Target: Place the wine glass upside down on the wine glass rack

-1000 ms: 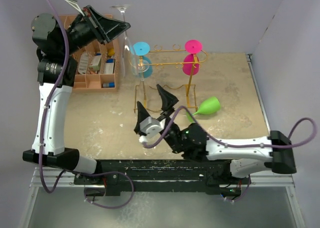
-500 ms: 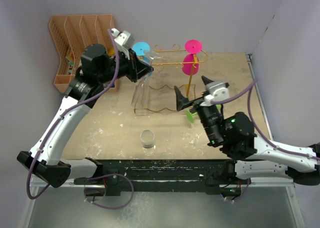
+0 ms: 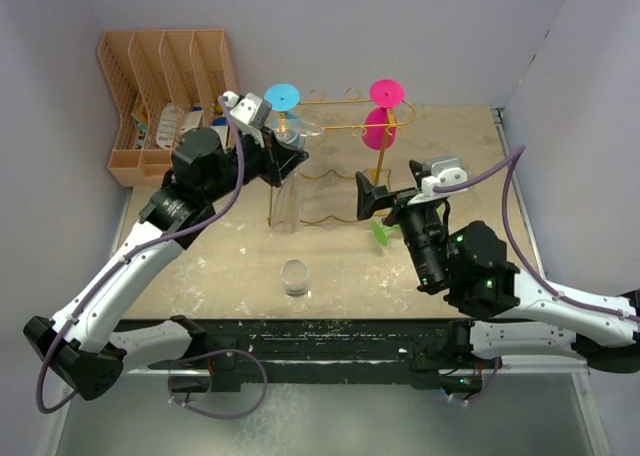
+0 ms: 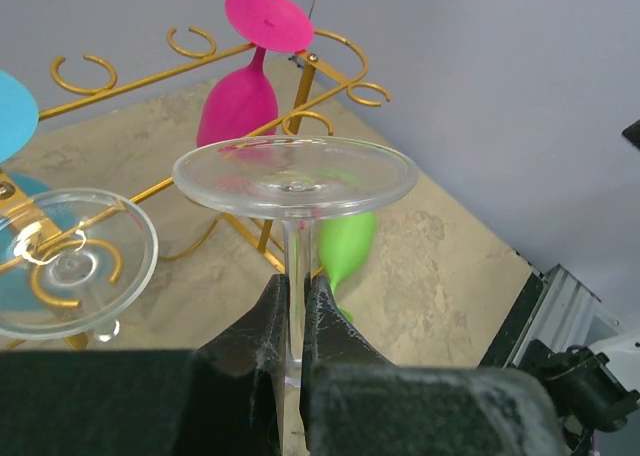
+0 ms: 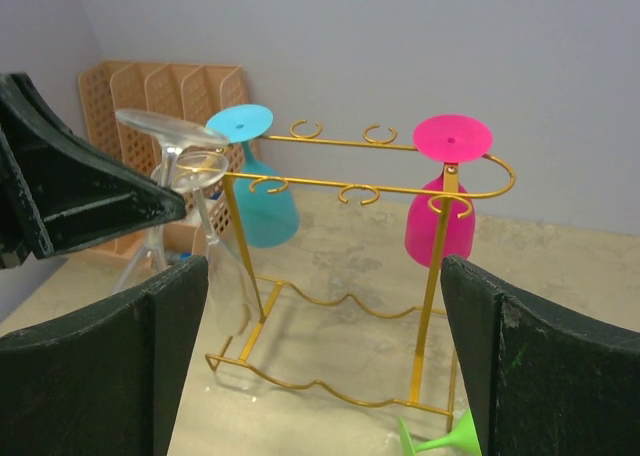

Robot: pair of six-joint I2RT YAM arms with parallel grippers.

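My left gripper (image 3: 287, 154) is shut on the stem of a clear wine glass (image 4: 295, 176), held foot-up at the left end of the golden wire wine glass rack (image 3: 340, 126). In the left wrist view the fingers (image 4: 272, 311) pinch the stem. In the right wrist view the held glass (image 5: 158, 126) is beside a second clear glass (image 5: 200, 166) whose foot rests on a rack loop. A blue glass (image 3: 283, 98) and a pink glass (image 3: 385, 94) hang upside down. My right gripper (image 3: 385, 191) is open and empty in front of the rack (image 5: 350, 186).
A green glass (image 3: 383, 231) lies on its side by the rack's right foot. A clear glass (image 3: 295, 279) stands upright near the table's front edge. The peach file organizer (image 3: 165, 86) stands at the back left, against the walls.
My left arm came down from high at the back left and brought the clear glass to the rack's left end. My right arm rose from the table's centre and swung right.
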